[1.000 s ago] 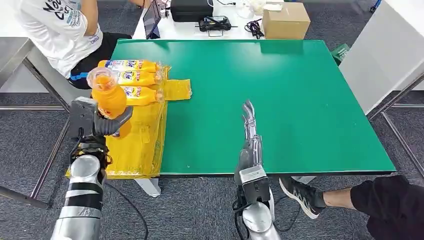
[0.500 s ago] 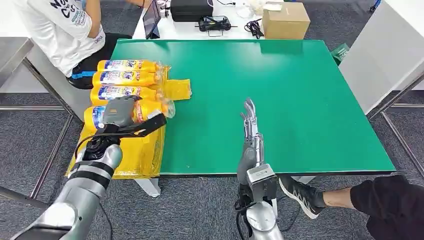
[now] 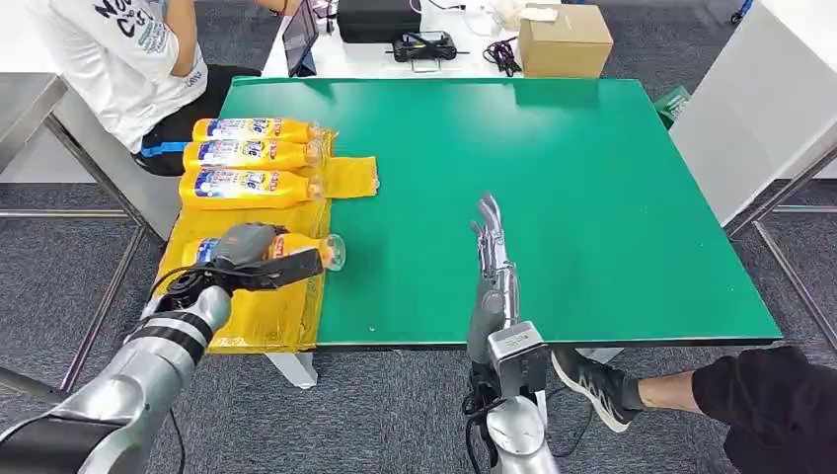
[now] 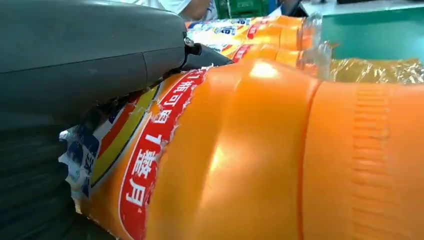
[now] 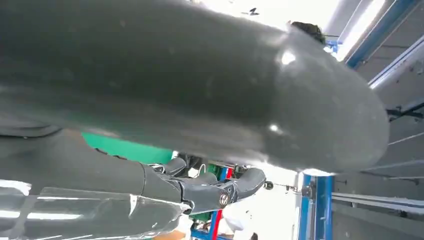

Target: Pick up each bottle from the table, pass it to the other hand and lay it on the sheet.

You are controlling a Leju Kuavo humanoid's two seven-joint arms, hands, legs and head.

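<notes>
green table: left hand grips bottle on yellow sheet; right hand empty, fingers straight.

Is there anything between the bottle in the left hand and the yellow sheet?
Nothing visible. The left hand holds the bottle on its side over the yellow sheet, in the free stretch nearer than the three laid bottles.

The left hand covers the middle of the bottle it grips on the yellow sheet, hiding its label. In the left wrist view the bottle runs off the edges. A seated person is cut off at the top.
</notes>
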